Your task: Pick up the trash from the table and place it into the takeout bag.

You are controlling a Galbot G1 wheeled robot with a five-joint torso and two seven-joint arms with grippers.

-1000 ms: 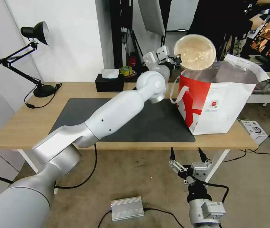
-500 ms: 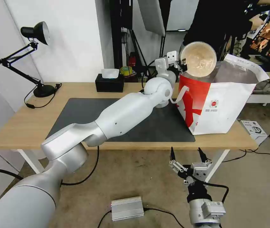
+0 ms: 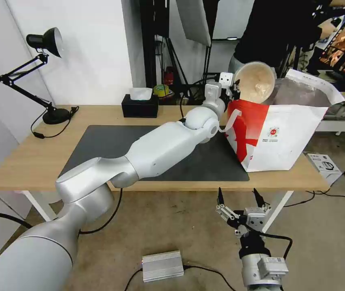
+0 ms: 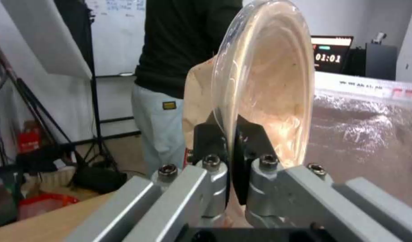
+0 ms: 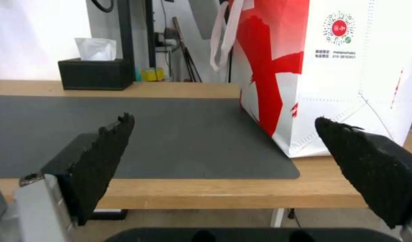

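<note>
Head view: left hand (image 3: pixel 233 85) (outstretched) tilts bowl (image 3: pixel 256 82) over bag (image 3: pixel 285 137).

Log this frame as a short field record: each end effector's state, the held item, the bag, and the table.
left end effector: shut on the rim of the beige bowl, which is tipped on edge over the bag mouth
right end effector: open, parked below the table's front edge
takeout bag: upright, open, on the table's right end
table: tissue box, desk lamp

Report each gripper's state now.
Left gripper: shut on the beige bowl's rim, over the takeout bag.
Right gripper: open, empty, below the table edge.
</note>
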